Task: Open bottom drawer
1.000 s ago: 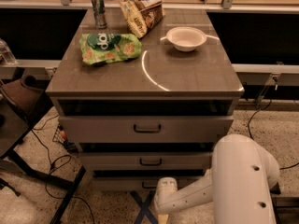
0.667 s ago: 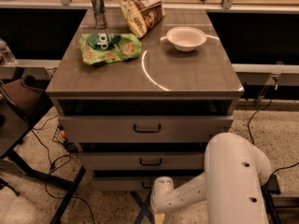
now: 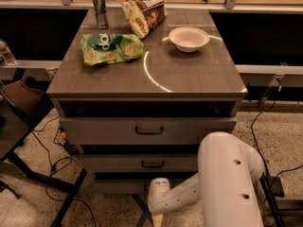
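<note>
Your gripper (image 3: 156, 215) hangs low in front of the cabinet, close to the floor and just before the bottom drawer (image 3: 118, 186). You cannot tell if the gripper is open or closed. The bottom drawer is the lowest and narrowest grey front, under the middle drawer (image 3: 113, 163) and the big top drawer (image 3: 104, 129). The gripper's white wrist covers the middle of the bottom drawer, so only the left end of its handle shows. The fat white arm (image 3: 227, 178) blocks the right side of the two lower drawers.

On the tabletop (image 3: 189, 74) a green snack bag (image 3: 111, 48) lies near the left edge. A shiny can (image 3: 99, 9) stands behind it, near the back left corner. A brown snack bag (image 3: 144, 13) leans at the back edge, in the middle. A white bowl (image 3: 189, 38) sits toward the back right. Both bags have printing on them, but you cannot read the words.

Black cables (image 3: 52, 162) trail over the speckled floor to the left of the cabinet, next to a dark stand (image 3: 19, 141).
</note>
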You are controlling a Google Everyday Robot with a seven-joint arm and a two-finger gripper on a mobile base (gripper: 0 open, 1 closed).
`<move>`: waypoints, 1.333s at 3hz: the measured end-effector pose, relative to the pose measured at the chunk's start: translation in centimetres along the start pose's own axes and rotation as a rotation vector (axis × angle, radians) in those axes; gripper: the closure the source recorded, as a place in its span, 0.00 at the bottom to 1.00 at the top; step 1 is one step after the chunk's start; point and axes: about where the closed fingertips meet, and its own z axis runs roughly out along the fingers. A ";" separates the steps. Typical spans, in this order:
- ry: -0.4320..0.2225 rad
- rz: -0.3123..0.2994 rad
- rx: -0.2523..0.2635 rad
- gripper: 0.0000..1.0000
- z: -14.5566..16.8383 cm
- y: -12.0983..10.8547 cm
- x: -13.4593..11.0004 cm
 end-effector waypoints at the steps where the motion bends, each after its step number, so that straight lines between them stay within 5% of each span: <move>1: 0.029 -0.025 -0.006 0.00 0.5 -0.6 0.0; 4: 0.029 -0.024 -0.012 0.64 0.8 -0.2 0.1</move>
